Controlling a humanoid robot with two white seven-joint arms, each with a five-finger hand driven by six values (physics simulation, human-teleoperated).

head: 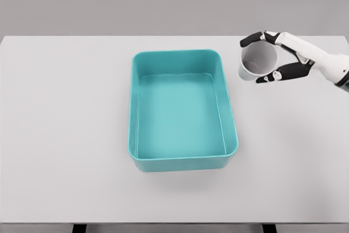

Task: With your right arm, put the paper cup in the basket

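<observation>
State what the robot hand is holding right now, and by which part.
The right robot hand holds the paper cup by its side wall, fingers above and thumb below, with the cup's mouth tilted toward the camera, right of the teal basket.

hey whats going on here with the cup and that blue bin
The robot's right hand is holding a white paper cup, tipped so its open mouth faces the camera. It is to the right of the teal basket, near the far right corner, not yet over it. The basket sits empty in the middle of the white table. The left arm is out of view.
</observation>
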